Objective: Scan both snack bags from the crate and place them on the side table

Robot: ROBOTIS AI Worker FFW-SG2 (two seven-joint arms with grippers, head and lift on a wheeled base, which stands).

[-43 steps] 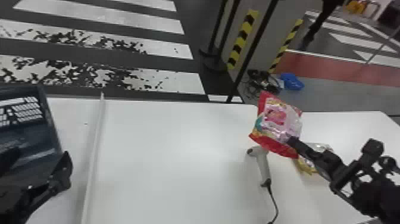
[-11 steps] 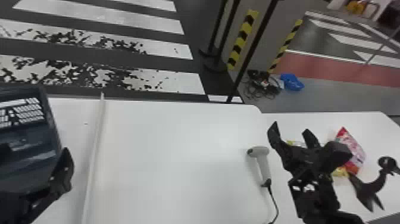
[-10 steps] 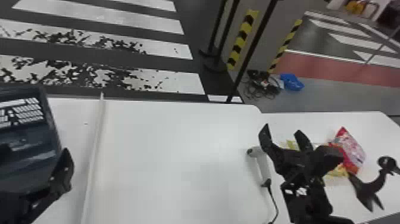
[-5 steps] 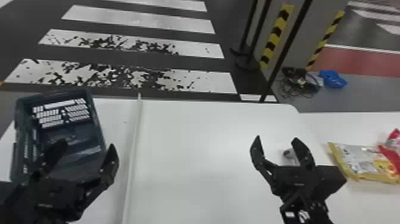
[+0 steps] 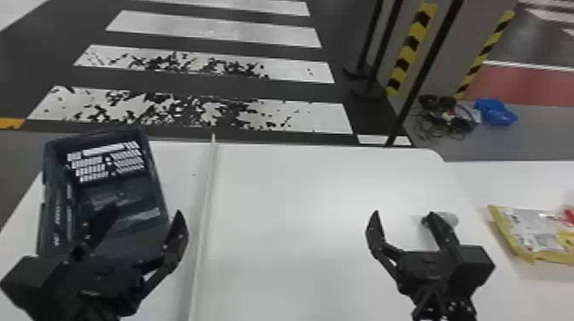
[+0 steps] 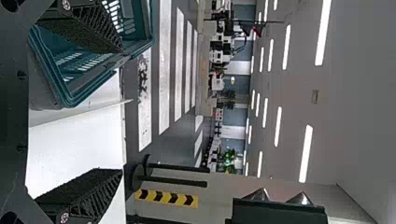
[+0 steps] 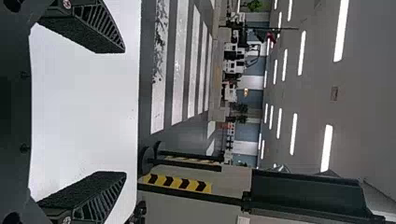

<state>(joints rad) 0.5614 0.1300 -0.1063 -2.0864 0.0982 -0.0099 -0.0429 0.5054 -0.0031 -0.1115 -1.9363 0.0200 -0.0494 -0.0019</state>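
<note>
Clearly, snack bag (image 5: 527,230) lies on side table (image 5: 521,183), right of spread right hand (image 5: 405,215); left hand (image 5: 146,211) spread too.

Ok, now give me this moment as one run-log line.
left gripper: open, empty, near crate; right gripper: open, empty, near handheld scanner; yellow-edged snack bag: on side table; red bag: at its right end

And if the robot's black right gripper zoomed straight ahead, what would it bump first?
Probably nothing close: the right gripper looks free to go over the white table towards the striped floor, though height is hard to judge.
</note>
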